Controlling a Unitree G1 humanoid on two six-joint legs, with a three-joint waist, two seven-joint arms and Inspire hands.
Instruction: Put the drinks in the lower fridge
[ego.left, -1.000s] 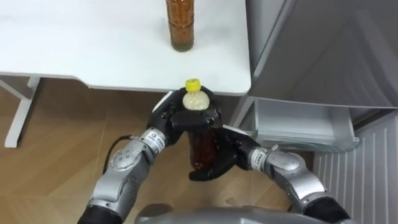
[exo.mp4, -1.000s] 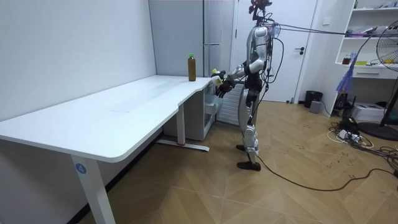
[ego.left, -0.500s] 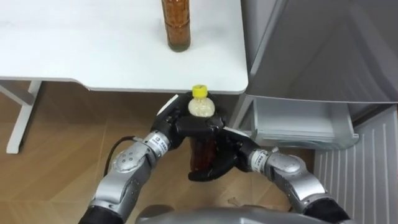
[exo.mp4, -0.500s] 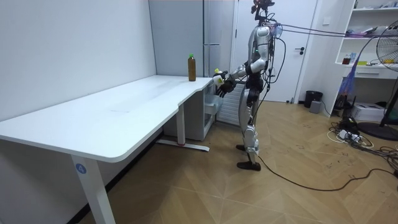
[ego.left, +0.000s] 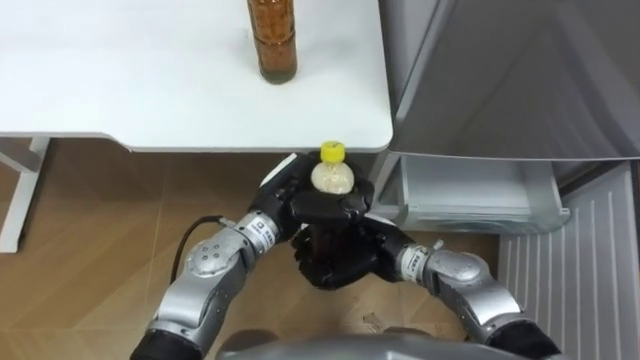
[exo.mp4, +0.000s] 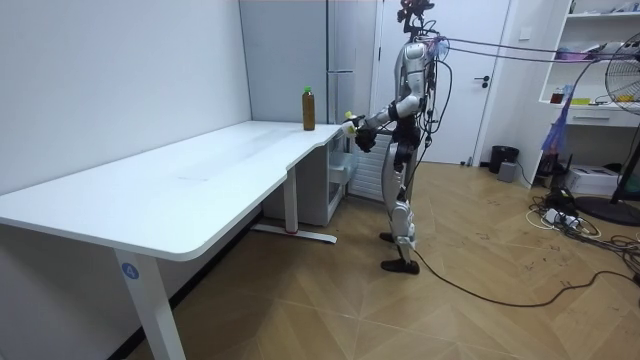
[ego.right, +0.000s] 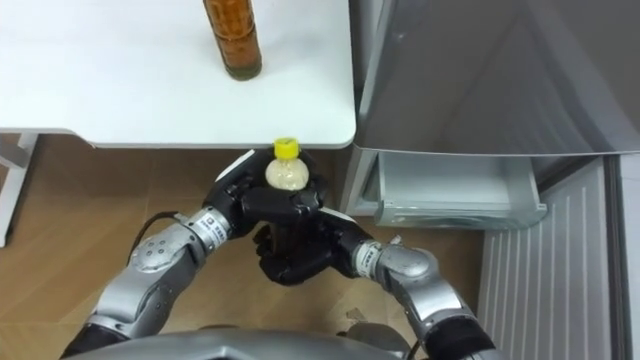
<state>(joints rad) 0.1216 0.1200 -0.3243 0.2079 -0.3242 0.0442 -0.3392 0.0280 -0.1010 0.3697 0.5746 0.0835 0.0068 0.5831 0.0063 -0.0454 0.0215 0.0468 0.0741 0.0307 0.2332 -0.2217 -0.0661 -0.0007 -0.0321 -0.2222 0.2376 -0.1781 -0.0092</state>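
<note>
Drinks in view number two, and neither is yet in the fridge (ego.left: 520, 80), the tall grey unit on the right. Its lower section stands open with what looks like a white drawer (ego.left: 470, 195) showing, presumably so a bottle can go straight in. Left of it lies the white table (ego.left: 120, 90), its right near corner just beside the fridge. The room view shows the robot standing at that corner, facing both. A second bottle (ego.left: 272, 40) of brown drink stands upright on the table's far right part, well apart from either hand, probably waiting its turn. Nearer, below the table edge and above the wooden floor (ego.left: 90, 250), the yellow-capped bottle (ego.left: 331, 178) is held upright in front of the robot's body, just left of the white drawer. The right hand (ego.left: 345, 265) cups its dark lower body from beneath, fingers curled up round it, likely taking the weight. The left hand (ego.left: 290, 195) wraps its fingers about the shoulder just under the cap, which steadies the top. Two hands on one bottle suggests a regrip or handover before the carry to the right.
</note>
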